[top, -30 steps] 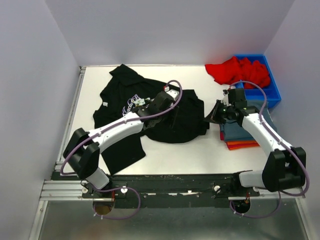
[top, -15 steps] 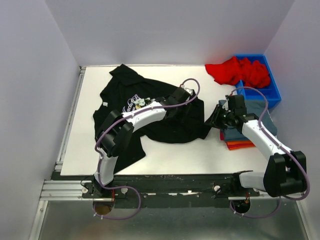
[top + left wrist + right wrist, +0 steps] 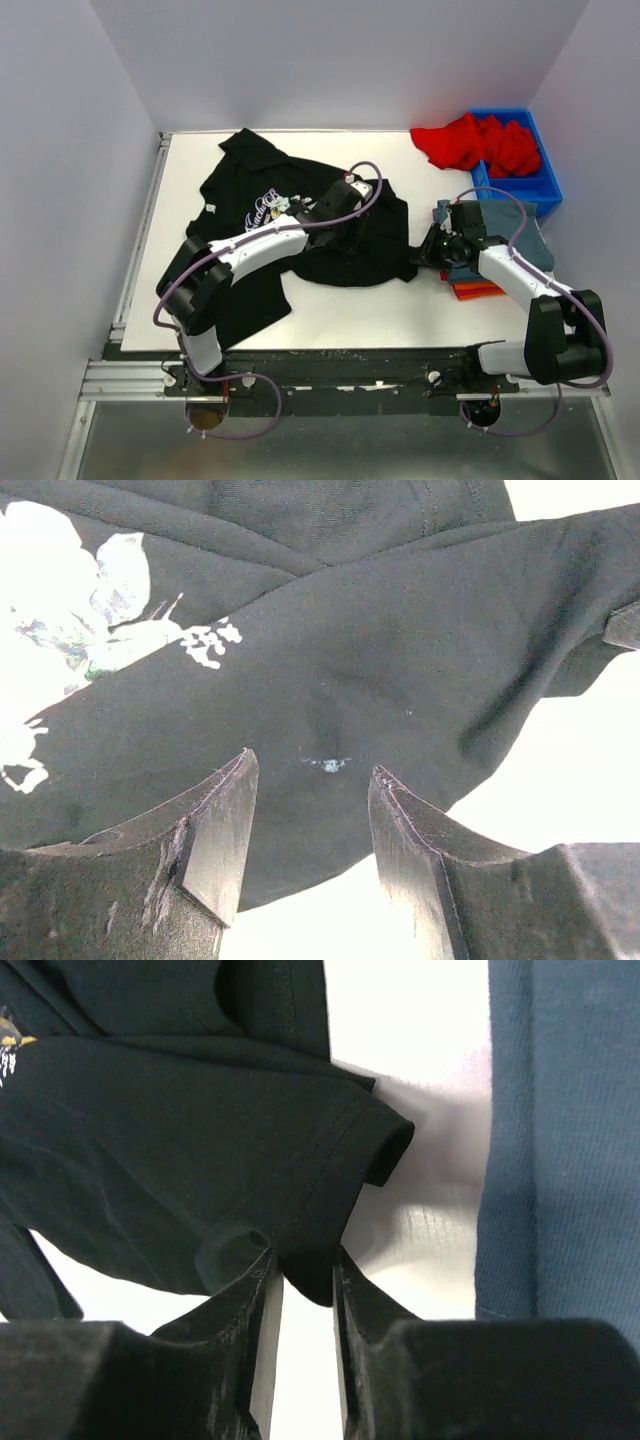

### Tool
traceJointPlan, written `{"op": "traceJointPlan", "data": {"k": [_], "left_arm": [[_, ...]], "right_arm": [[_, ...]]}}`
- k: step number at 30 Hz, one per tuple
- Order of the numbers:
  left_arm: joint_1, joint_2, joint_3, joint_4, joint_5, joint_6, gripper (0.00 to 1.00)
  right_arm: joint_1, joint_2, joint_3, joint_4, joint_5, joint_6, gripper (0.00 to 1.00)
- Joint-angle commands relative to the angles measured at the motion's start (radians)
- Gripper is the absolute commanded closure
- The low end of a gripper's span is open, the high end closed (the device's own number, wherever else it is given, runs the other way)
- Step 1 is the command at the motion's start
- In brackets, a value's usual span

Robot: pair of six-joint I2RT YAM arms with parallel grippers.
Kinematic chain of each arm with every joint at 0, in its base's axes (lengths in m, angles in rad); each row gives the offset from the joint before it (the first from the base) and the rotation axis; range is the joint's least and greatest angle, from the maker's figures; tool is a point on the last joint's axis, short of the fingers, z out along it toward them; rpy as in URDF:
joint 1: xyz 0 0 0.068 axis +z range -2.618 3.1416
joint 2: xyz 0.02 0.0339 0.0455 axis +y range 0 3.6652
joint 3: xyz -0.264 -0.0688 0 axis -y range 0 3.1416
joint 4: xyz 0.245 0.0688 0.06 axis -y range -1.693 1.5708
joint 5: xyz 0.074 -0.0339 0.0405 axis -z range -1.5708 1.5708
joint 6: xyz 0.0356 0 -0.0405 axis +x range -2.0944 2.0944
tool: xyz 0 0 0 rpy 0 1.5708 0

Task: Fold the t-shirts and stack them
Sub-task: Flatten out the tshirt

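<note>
The black t-shirt [image 3: 350, 240] lies spread over the table's middle and left, with its chest print [image 3: 268, 208] facing up. My left gripper [image 3: 345, 200] hovers over the shirt's right half. In the left wrist view it [image 3: 312, 775] is open and empty above the black cloth [image 3: 400, 660]. My right gripper [image 3: 425, 248] is at the shirt's right sleeve. In the right wrist view it [image 3: 305, 1260] is shut on the sleeve hem [image 3: 330, 1180]. A folded slate-blue t-shirt [image 3: 500, 245] lies on a folded orange one [image 3: 480, 291]. The red t-shirt [image 3: 470, 140] is crumpled at the back right.
A blue plastic bin [image 3: 545, 185] stands at the back right with the red shirt draped over its edge. The slate-blue shirt [image 3: 560, 1130] lies just right of my right gripper. Bare white table [image 3: 400, 310] shows along the front, and walls enclose the table.
My left gripper swung right over the black shirt, then back a little to the left. My right gripper moved slightly nearer and down, holding the sleeve.
</note>
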State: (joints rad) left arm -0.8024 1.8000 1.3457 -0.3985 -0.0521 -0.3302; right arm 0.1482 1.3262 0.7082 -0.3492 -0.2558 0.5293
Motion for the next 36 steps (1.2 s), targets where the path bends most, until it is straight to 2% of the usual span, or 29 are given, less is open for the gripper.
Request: {"op": "traceJointPlan", "data": {"k": [1, 4, 8, 14, 17, 18, 20, 22, 25, 31, 36], "left_arm": [[0.003, -0.089, -0.051, -0.013, -0.029, 0.000, 0.41], [0.005, -0.129, -0.086, -0.028, -0.075, -0.021, 0.41], [0.040, -0.209, -0.152, -0.025, -0.098, -0.091, 0.40], [0.132, -0.407, -0.336, 0.003, -0.089, -0.205, 0.40], [0.179, -0.511, -0.423, -0.013, -0.106, -0.269, 0.40], [0.198, -0.548, -0.447, -0.031, -0.129, -0.295, 0.40], [0.224, -0.614, -0.486, -0.068, -0.202, -0.337, 0.39], [0.256, -0.672, -0.532, -0.088, -0.274, -0.377, 0.39], [0.340, -0.726, -0.597, -0.077, -0.288, -0.427, 0.39], [0.472, -0.719, -0.658, -0.065, -0.353, -0.532, 0.46], [0.578, -0.605, -0.648, -0.100, -0.339, -0.657, 0.55]], "right_arm": [[-0.007, 0.013, -0.021, 0.047, 0.015, -0.017, 0.70], [-0.006, 0.014, -0.029, 0.052, 0.030, -0.018, 0.72], [-0.006, 0.034, -0.029, 0.058, 0.027, -0.022, 0.65], [-0.002, 0.039, -0.055, 0.067, 0.033, -0.017, 0.64], [-0.001, 0.044, -0.055, 0.067, 0.036, -0.015, 0.72], [-0.001, 0.047, -0.052, 0.064, 0.033, -0.014, 0.83], [-0.001, 0.044, -0.046, 0.062, 0.039, -0.008, 0.99], [-0.001, 0.024, -0.039, 0.062, 0.047, 0.000, 0.99], [-0.001, -0.013, -0.015, 0.050, 0.064, 0.021, 0.99], [-0.001, 0.001, 0.088, 0.048, 0.021, 0.057, 0.99], [-0.001, 0.068, 0.140, 0.098, -0.054, 0.093, 0.99]]}}
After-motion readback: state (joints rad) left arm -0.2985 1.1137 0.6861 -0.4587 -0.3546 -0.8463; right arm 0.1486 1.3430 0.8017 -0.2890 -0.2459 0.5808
